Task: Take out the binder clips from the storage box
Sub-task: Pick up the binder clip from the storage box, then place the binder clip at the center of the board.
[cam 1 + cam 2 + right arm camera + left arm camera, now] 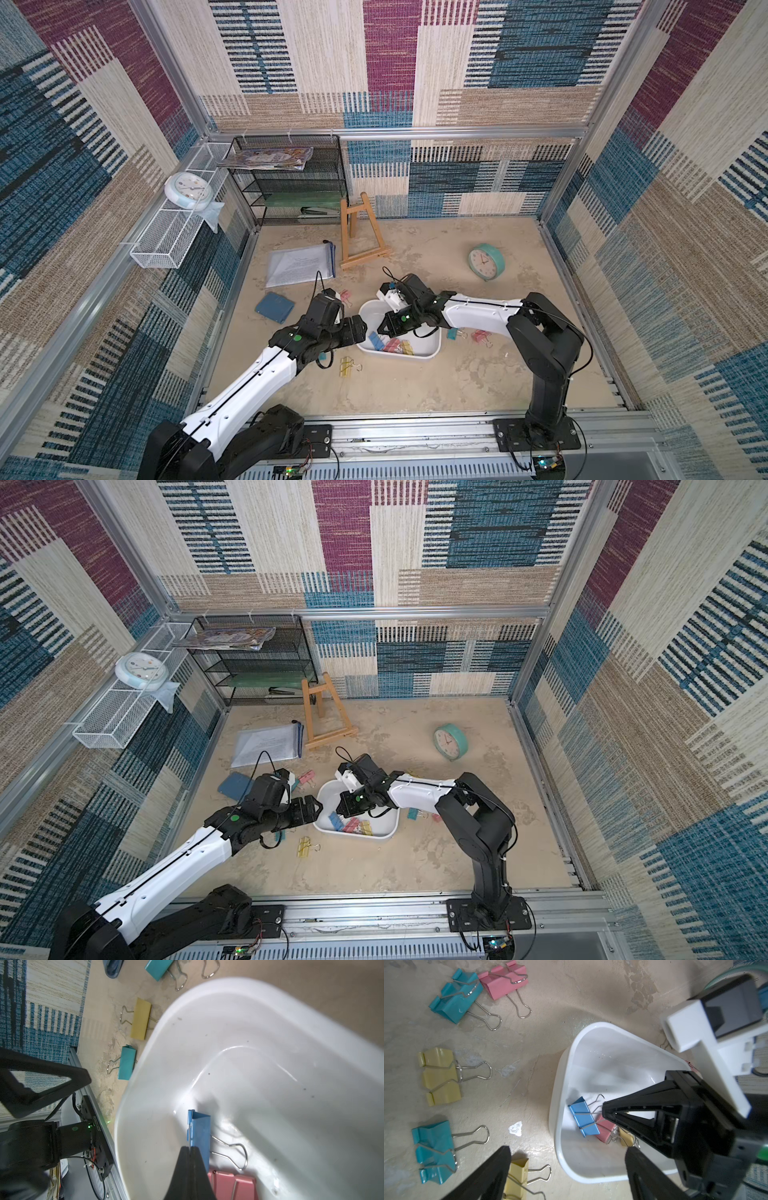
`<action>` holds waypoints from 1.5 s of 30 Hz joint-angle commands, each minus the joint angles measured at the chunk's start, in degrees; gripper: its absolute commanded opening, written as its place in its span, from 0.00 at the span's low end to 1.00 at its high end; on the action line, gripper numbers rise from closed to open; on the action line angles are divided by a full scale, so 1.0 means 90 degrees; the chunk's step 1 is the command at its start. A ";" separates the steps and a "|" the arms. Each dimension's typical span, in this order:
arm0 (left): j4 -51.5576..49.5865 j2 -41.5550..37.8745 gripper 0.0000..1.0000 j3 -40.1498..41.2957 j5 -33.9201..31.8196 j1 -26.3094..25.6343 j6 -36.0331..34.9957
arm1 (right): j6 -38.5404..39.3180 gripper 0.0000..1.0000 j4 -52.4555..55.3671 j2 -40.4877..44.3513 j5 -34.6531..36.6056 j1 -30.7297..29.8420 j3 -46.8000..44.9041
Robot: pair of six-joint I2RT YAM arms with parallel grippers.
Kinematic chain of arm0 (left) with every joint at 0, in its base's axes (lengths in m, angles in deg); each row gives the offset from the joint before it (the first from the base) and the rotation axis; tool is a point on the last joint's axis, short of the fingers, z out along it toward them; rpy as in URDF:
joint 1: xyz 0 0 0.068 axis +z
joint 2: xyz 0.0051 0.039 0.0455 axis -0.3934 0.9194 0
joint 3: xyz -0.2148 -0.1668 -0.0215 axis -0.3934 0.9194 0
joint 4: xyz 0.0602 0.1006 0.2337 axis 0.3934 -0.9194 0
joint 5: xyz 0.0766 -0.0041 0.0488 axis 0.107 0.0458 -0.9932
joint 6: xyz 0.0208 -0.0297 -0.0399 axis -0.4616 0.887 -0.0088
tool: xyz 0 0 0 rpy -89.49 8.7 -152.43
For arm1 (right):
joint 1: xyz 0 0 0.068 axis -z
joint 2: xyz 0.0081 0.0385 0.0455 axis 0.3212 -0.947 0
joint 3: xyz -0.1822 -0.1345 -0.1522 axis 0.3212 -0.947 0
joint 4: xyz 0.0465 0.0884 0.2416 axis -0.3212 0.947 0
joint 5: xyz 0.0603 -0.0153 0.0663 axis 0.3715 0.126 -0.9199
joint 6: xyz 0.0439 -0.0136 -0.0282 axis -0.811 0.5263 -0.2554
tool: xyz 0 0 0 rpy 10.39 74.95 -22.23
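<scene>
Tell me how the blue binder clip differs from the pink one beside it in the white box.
Colour: the blue clip is blue, the pink clip pink. Place: the blue clip ends the row in the storage box; the pink clip sits between it and a yellow clip. Contact: the shut right gripper has its tips at the blue clip's edge, not on the pink clip. Both lie in the box, with silver wire handles.

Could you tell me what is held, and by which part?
The right gripper pinches the blue binder clip, seemingly by its thin edge; left gripper open, empty.
</scene>
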 commanded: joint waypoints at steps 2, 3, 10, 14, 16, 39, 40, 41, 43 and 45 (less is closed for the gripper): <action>0.0128 -0.0018 0.92 -0.0035 0.0287 -0.0010 0.0029 | 0.0048 0.00 -0.0204 0.0370 0.0123 -0.0006 -0.0112; 0.0130 -0.0047 0.93 -0.0042 0.0331 -0.0019 0.0039 | 0.0004 0.00 -0.0264 0.0499 0.0166 -0.0006 -0.0147; 0.0128 -0.0561 0.99 0.0007 0.0365 -0.0328 0.0421 | -0.0317 0.00 -0.0370 0.1575 0.0833 0.0000 -0.0763; 0.0112 -0.0841 0.99 -0.0001 0.0042 -0.0919 0.0683 | -0.0646 0.00 -0.0261 0.2668 0.1375 -0.0005 -0.1412; 0.0096 -0.0873 0.99 -0.0047 -0.0240 -0.1315 0.0831 | -0.0830 0.00 -0.0051 0.3362 0.1707 -0.0005 -0.1730; 0.0565 0.1759 0.99 -0.1754 -0.1999 -0.4371 0.1096 | -0.4135 0.00 0.1938 0.8564 0.3792 -0.0005 -0.5347; 0.0608 0.1783 0.99 -0.1755 -0.1982 -0.4370 0.1088 | -0.4139 0.00 0.1898 0.8532 0.3814 -0.0010 -0.5371; 0.0644 0.1815 0.99 -0.1766 -0.1971 -0.4369 0.1059 | -0.4133 0.00 0.1857 0.8486 0.3842 0.0003 -0.5380; 0.0645 0.1873 0.99 -0.1806 -0.1959 -0.4373 0.0997 | -0.4081 0.00 0.1786 0.8308 0.3880 0.0019 -0.5370; 0.0603 0.1948 0.99 -0.1879 -0.1941 -0.4369 0.0948 | -0.4061 0.00 0.1763 0.8113 0.3905 0.0050 -0.5335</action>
